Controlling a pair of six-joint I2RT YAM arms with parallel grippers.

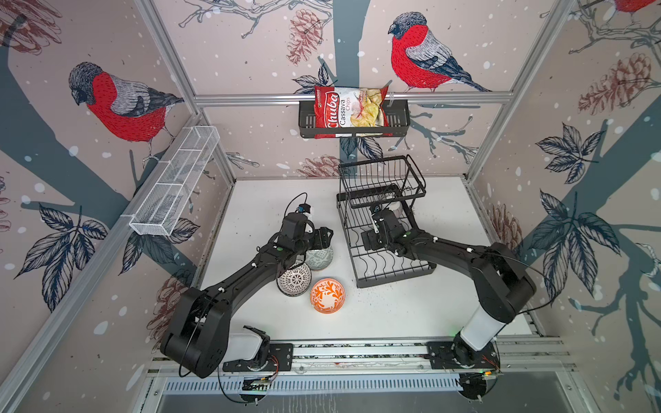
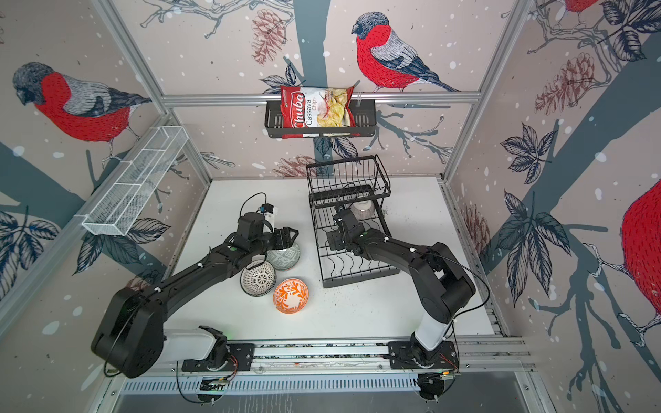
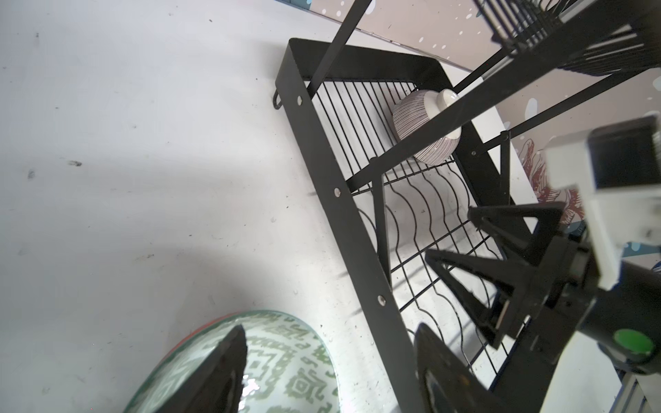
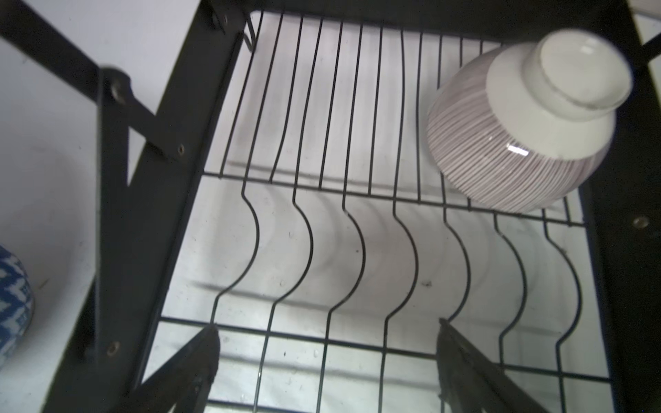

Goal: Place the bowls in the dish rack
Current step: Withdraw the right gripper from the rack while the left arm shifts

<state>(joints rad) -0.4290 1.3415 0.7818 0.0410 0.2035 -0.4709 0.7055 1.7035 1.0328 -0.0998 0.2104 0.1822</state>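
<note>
Pink-lined bowl (image 4: 522, 121) upturned in the far right corner of the dish rack's (image 3: 343, 221) lower tier, beyond the spread, empty jaws of the right gripper (image 4: 327, 329), grey-green bowl (image 3: 286, 357) upright on the table (image 1: 411, 314) left of the rack, its rim below the spread jaws of the left gripper (image 3: 331, 329), dotted bowl (image 1: 294, 280) and orange bowl (image 1: 327, 295) nearer.

I see a white surface (image 1: 393, 314) filling the cell floor between the walls and the arm rail. The black dish rack (image 1: 393, 280) stands on its far right part, slightly askew. To the rack's left three bowls sit upright and close together: the orange floral bowl (image 1: 327, 295) nearest the rail, the black-white dotted bowl (image 1: 294, 282) just beside it, and the grey-green bowl (image 1: 319, 258) behind them. My right wrist view shows a blue patterned bowl (image 4: 10, 296) on the surface just outside the rack's frame. Dark specks (image 1: 379, 296) dot the surface by the rack.
</note>
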